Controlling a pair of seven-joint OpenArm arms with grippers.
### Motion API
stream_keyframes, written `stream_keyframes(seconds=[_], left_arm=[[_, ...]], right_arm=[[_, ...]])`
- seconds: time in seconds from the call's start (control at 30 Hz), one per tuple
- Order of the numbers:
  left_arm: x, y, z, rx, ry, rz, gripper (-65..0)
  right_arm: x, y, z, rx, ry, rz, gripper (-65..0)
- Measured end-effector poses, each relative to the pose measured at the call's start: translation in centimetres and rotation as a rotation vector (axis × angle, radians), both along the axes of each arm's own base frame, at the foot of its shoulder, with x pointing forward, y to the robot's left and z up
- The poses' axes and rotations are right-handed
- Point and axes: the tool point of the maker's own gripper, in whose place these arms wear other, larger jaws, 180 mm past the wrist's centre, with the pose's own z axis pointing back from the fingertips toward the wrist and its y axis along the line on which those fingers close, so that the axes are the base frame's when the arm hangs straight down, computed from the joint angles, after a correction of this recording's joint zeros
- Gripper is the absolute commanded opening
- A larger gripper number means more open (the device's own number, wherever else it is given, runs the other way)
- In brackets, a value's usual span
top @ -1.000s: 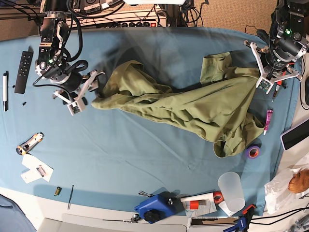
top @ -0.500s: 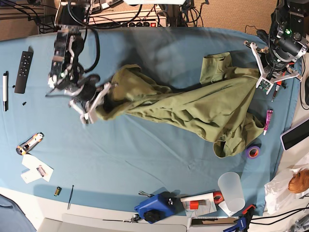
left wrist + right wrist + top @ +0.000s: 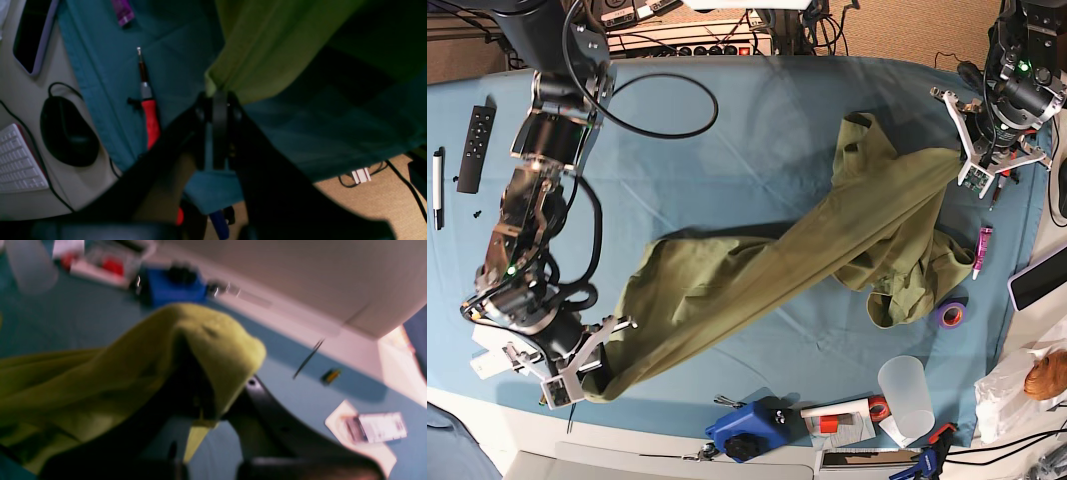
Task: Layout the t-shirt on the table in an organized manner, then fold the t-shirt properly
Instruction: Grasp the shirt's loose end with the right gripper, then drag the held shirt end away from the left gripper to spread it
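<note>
The wide table covered w/ light blue cloth [image 3: 757,120] is crossed diagonally by the large plain olive-green cotton t-shirt [image 3: 757,265], which is stretched from the far edge on the base view's right down to the near edge on its left, w/ a bunched part left beside a purple tape roll [image 3: 948,315]. The fabric is judged light, soft and limp: it sags between the two holds, so it is best taken at hems or corners, not mid-panel. The right gripper [image 3: 587,378] is seen clamped on a rolled fabric edge; in the right wrist view cloth is draped over its jaws. The left gripper [image 3: 967,152] is closed on a thin hem corner, approx. above a red-handled screwdriver [image 3: 148,110]. Vs. a second ago: the right arm has been swung from the far side to the near edge w/ one end of the shirt dragged along, so the crumpled heap is pulled into a long band; the left gripper is unmoved.
</note>
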Motion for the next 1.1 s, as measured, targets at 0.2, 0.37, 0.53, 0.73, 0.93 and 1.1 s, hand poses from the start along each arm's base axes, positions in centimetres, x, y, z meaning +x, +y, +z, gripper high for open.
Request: stream_keyframes(seconds=[0.2,0.37,0.53,0.73,0.93,1.1], left_arm=[[-0.1,0.2,-0.1,0.012,0.007,0.004,-65.0],[-0.2,0.2,-0.1,0.015,0.011,0.003,-65.0],[-0.2,0.3,-0.1,0.015,0.010,0.003,-65.0],[-0.2,0.3,-0.1,0.016,0.010,0.002,-65.0],[-0.2,0.3,-0.1,0.017,0.010,0.002,-65.0],[-0.2,0.3,-0.1,0.016,0.010,0.002,-65.0]], right_arm=[[-3.3,0.6,-3.8,0.060,0.212,0.068,-65.0],[-8.4,-0.2,-5.5,-0.037,0.255,0.135,-65.0],[-14.7,0.5,-9.2,-0.102,0.356,0.185,-65.0],[-21.9,2.4,-13.0,-0.103,0.505,0.279,-65.0],[-26.6,2.6,-15.4,-0.099,0.628,0.295,-65.0],[-29.2,2.1,-17.0,-0.116,0.709,0.287,-65.0]])
